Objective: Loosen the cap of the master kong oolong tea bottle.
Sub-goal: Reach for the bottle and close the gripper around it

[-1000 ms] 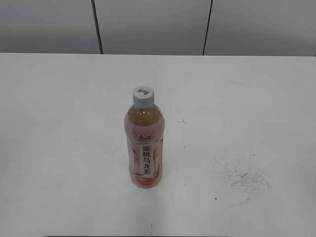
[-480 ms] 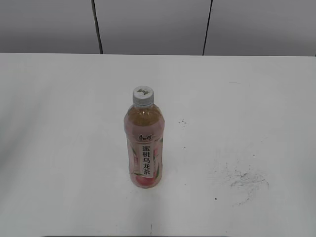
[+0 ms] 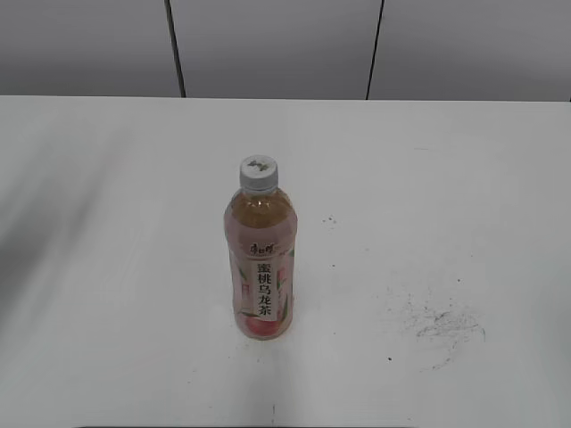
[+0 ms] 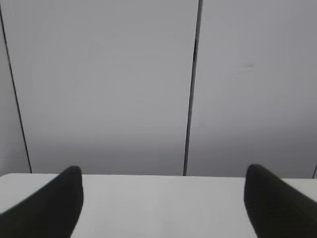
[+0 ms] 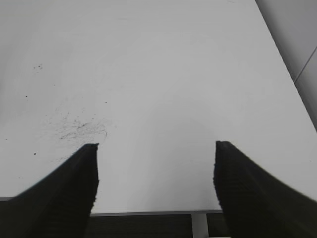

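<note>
upright master kong oolong tea bottle (image 3: 260, 267), white cap (image 3: 258, 173) on.

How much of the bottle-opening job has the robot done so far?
Nothing looks done yet. The cap sits on the master kong oolong tea bottle, which stands upright on the white table with no gripper near it. The left gripper and right gripper are both open and empty. Left to do: hold the bottle and twist the cap.

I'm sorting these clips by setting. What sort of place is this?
Probably a lab or test bench, not a home: a bare white table with dark scuff marks, plain grey wall panels behind, and a single tea bottle standing alone.
</note>
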Robot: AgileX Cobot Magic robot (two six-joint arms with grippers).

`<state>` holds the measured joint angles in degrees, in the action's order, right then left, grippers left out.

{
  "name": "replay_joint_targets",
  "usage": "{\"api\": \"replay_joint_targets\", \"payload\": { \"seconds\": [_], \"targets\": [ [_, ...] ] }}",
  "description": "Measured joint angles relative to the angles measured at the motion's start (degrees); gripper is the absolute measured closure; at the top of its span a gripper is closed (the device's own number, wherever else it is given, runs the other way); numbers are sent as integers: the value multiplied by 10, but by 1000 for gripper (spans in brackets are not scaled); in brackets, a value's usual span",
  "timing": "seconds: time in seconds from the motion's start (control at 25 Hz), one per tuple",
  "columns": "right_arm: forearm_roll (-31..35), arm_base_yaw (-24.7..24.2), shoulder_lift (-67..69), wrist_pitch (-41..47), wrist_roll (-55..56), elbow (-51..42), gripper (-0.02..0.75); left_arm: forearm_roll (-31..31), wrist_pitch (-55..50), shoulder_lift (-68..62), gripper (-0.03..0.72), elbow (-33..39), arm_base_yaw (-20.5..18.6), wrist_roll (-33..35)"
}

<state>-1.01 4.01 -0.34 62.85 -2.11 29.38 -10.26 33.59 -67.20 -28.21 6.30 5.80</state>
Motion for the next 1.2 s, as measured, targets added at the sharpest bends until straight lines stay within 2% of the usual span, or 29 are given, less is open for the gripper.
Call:
{"api": "replay_joint_targets", "payload": {
  "seconds": [0.16,0.32,0.44,0.6,0.8,0.92,1.08,1.2],
  "targets": [
    [0,0,0,0,0,0,192,22,100,-108,100,0,19,-5],
    [0,0,0,0,0,0,192,64,219,-221,101,0,25,-58],
    [0,0,0,0,0,0,192,69,325,-302,101,-1,25,-74],
    [0,0,0,0,0,0,192,90,346,-369,101,-9,25,-108],
    [0,0,0,0,0,0,192,193,354,-376,101,-9,25,-133],
    [0,0,0,0,0,0,192,249,357,-367,101,17,25,-146],
    [0,0,0,0,0,0,192,276,357,-322,101,75,26,-229],
    [0,0,0,0,0,0,192,317,357,-281,101,110,26,-249]
  ]
}}
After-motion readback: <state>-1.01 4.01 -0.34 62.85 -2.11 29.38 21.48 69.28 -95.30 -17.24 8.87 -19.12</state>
